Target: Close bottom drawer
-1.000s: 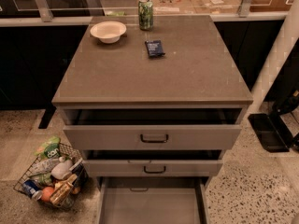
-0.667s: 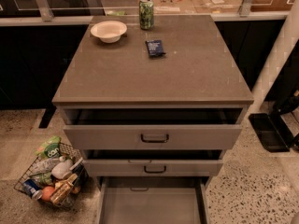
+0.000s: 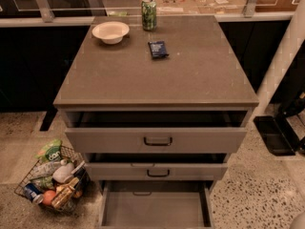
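The grey cabinet (image 3: 157, 75) has three drawers. The bottom drawer (image 3: 156, 208) is pulled far out. Its plain grey inside is bare, and its front runs off the lower edge of the view. The middle drawer (image 3: 157, 171) and the top drawer (image 3: 157, 140) each stand a little way out, with dark loop handles. My gripper is not in view; only a pale rounded shape (image 3: 300, 222) shows at the bottom right corner.
On the cabinet top are a white bowl (image 3: 110, 31), a green can (image 3: 149, 14) and a dark packet (image 3: 157, 49). A wire basket of groceries (image 3: 52, 179) sits on the floor at left. A white slanted post (image 3: 281, 66) and a black base (image 3: 274, 135) stand at right.
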You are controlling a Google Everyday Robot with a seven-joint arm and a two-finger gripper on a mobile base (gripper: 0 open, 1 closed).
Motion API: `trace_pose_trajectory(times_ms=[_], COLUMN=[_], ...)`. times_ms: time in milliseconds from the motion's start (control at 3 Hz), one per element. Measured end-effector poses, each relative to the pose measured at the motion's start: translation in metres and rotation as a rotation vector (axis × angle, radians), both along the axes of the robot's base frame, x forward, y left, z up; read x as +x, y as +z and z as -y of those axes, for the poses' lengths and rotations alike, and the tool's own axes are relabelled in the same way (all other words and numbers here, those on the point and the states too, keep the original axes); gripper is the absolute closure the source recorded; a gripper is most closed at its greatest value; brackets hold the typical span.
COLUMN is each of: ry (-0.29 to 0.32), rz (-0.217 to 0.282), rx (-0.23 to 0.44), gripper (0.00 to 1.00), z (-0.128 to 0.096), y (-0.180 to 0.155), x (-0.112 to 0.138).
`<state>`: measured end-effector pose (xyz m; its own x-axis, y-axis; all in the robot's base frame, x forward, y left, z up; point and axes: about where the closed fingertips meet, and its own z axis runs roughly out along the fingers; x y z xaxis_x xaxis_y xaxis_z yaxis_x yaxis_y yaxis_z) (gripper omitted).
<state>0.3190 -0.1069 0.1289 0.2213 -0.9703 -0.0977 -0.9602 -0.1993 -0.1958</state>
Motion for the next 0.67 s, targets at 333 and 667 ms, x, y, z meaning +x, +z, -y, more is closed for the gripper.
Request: trace_pose_trajectory(times_ms=[333, 667], ry=[-0.011, -0.033], rz=[0.063, 0.14], rx=[-0.027, -0.065], gripper=[1.0, 1.0], z=[0.002, 0.011], y=[0.003, 0.01], x=[0.019, 0.04])
